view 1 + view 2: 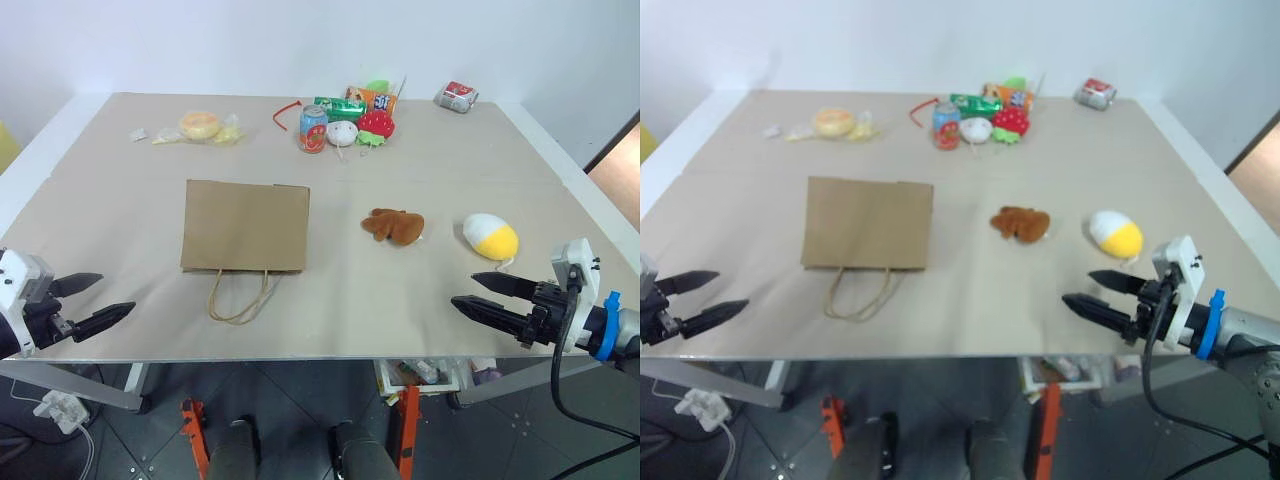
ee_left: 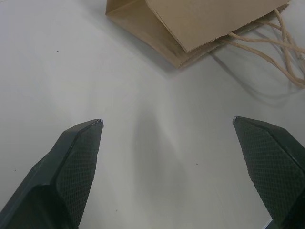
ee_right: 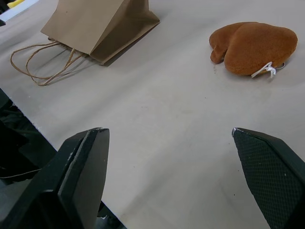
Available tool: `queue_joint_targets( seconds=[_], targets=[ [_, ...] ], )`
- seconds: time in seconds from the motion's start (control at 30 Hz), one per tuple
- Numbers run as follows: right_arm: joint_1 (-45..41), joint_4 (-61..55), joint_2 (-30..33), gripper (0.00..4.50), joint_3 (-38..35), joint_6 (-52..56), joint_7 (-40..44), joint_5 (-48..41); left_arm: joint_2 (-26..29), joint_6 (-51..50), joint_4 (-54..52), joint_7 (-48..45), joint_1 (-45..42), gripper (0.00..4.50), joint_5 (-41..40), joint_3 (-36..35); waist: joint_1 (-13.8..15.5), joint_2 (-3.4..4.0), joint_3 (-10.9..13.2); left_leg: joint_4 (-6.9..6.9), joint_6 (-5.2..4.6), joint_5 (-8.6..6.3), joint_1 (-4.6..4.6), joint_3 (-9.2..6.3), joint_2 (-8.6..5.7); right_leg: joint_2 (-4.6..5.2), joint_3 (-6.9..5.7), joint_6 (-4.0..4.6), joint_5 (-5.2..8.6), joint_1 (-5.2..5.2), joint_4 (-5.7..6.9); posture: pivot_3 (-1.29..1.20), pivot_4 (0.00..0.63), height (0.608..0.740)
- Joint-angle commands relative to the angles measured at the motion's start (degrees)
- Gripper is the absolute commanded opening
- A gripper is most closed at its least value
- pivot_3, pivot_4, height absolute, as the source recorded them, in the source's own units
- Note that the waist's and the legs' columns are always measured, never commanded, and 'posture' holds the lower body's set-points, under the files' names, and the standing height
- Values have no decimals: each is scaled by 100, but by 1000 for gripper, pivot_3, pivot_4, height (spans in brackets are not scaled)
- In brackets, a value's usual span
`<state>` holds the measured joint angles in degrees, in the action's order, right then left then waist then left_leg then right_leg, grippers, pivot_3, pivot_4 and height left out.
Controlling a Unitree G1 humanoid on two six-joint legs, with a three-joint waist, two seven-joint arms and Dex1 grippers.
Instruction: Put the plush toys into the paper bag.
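Beige table (image 1: 120, 220) holds flat paper bag (image 1: 245, 225), brown plush (image 1: 394, 227), egg plush (image 1: 491, 236); left end effector (image 1: 93, 301) and right end effector (image 1: 476, 291) gape empty.

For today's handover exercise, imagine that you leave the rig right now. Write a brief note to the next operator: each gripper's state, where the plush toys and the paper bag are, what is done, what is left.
Left gripper: open, empty, over the table's near left edge.
Right gripper: open, empty, over the near right edge.
Paper bag: lying flat mid-table, handles toward the robot, mouth not opened.
Brown plush: on the table, right of the bag, apart from it.
White and yellow egg plush: further right, nearest the right gripper.
Done: nothing bagged.
Left: open the bag, put both toys in. Leave the clutter at the far edge alone.
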<state>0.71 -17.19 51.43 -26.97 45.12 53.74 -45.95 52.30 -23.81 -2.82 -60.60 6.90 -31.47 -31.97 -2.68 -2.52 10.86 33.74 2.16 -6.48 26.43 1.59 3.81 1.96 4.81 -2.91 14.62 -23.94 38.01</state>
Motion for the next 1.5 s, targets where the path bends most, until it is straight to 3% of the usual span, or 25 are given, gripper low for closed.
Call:
queue_joint_targets(
  seconds=[0.03, 0.3, 0.63, 0.73, 0.9, 1.47, 1.5],
  targets=[
    [-122, -47, 30, 4439, -45, -53, 28, -62, 28, 28, -90, 50, -67, 4500, 20, -37, 0, 0, 0, 0, 0, 0, 0, 0, 0, 0, 0, 0, 0, 0, 0, 0, 150, 740],
    [-413, -177, 123, 4439, 191, 2, 113, -130, 68, 372, 8, 55, -587, 4500, 156, 151, 8, 0, 0, 4, -4, 2, 0, -2, 0, -1, -3, -2, -2, 2, 4, 0, 150, 740],
    [-1160, -1434, 13, 4439, 1361, 312, 134, -589, 117, 4289, 402, -986, -1434, 4500, 1869, 1782, 11, 1, -2, 14, -1, 1, 1, 0, 2, -1, -2, -3, -7, 5, 6, 0, 150, 740],
    [-1272, -1396, -109, 4439, 1551, 296, -21, -508, -5, 4964, 774, -1001, -1941, 4500, 2046, 2141, 14, 1, -3, 16, -5, 3, 2, 0, 2, 0, -2, -3, -7, 7, 6, 0, 150, 740],
    [-1113, -1408, -107, 4439, 1403, 276, -114, -542, -41, 5348, 1366, -978, -2520, 4500, 1992, 2356, 18, 0, -3, 38, -18, 11, 12, 1, 3, -2, -2, -17, -8, 10, 7, 0, 150, 740],
    [-921, -1545, -172, 4439, 1200, 241, -504, -810, -361, 5421, 1614, -1173, -3096, 4500, 2024, 3241, 13, 1, -3, 63, -27, 17, 6, 0, 7, -2, -5, -25, -32, 28, 13, 0, 150, 740],
    [-899, -1567, -183, 4486, 1201, 240, -526, -820, -405, 5355, 1587, -1201, -3153, 4252, 1990, 3298, 14, 1, -3, 64, -29, 18, 6, 0, 7, -2, -6, -23, -35, 29, 13, 0, 150, 740]
  ],
)
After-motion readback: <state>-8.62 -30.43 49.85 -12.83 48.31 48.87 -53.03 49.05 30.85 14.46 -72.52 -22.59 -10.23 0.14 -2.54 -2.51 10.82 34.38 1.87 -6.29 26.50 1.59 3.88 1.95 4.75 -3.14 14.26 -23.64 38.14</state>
